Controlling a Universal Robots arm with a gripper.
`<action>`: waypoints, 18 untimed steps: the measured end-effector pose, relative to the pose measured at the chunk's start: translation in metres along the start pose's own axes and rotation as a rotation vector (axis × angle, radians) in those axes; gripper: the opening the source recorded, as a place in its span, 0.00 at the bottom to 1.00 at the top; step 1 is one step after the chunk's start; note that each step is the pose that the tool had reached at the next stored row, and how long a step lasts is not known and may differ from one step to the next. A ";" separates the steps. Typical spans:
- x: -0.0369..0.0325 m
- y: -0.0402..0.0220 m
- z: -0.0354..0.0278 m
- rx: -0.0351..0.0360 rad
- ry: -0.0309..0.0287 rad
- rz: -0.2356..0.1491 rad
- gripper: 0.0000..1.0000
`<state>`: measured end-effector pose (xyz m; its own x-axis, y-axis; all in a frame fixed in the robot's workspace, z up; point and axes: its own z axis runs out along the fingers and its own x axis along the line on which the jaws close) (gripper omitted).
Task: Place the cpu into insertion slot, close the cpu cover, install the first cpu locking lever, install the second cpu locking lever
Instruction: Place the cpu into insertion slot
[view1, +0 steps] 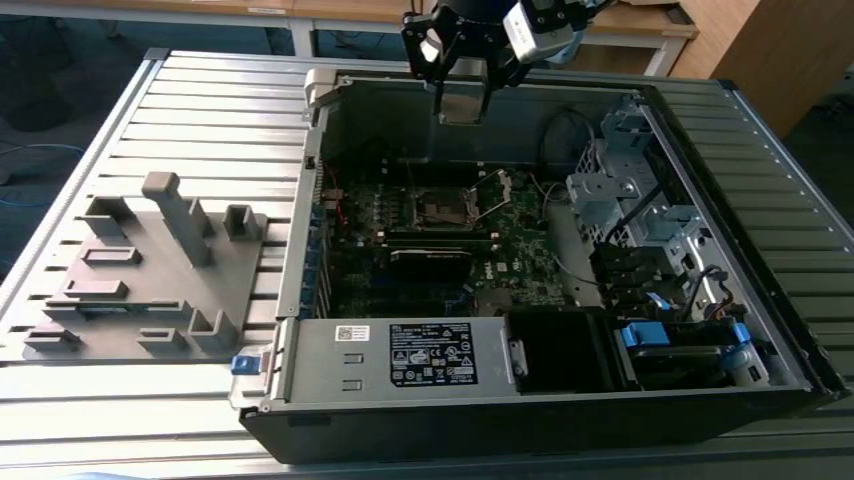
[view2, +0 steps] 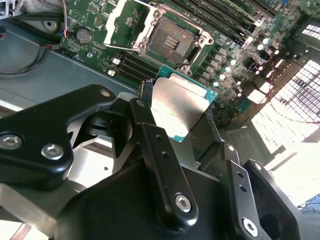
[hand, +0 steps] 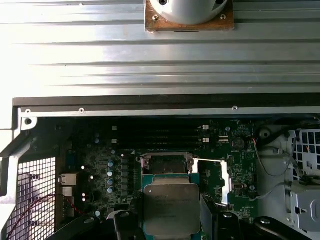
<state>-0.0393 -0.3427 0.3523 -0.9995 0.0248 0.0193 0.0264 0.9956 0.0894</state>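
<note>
In the second wrist view the cpu (view2: 180, 107) sits flat between the two black fingers (view2: 150, 135) of the pincer (view2: 180, 120), which is closed on its opposite edges; its dull silver top faces the camera, and a green border shows along its far edge. It hangs in the air, apart from the motherboard (view2: 90, 12) below.

Beyond it lies the insertion slot (view2: 172, 42), dark, square and bare, with nothing seated in it. The cpu cover (view2: 142, 26) is swung open and stands just beside the slot, green board showing through its window. Long black memory sticks (view2: 220, 20) run along the slot's other side.

In the first wrist view the cpu (hand: 171, 207) covers the near part of the insertion slot (hand: 165, 164), and the cpu cover (hand: 226, 182) stands raised to one side.

In the exterior view the pincer (view1: 461, 110) hangs high over the far wall of the open computer case (view1: 534, 400). The case lies on a slatted metal tabletop (view1: 214, 100), with a grey fixture plate (view1: 147, 280) at the exterior view's left.
</note>
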 end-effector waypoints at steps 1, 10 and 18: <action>0.0000 0.0000 0.0000 0.0001 0.0000 0.000 0.54; 0.0000 0.0000 0.0002 0.0001 0.0000 0.000 0.54; 0.0000 -0.0002 0.0022 -0.0005 0.0000 0.000 0.54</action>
<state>-0.0393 -0.3427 0.3501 -0.9995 0.0248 0.0193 0.0264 0.9956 0.0900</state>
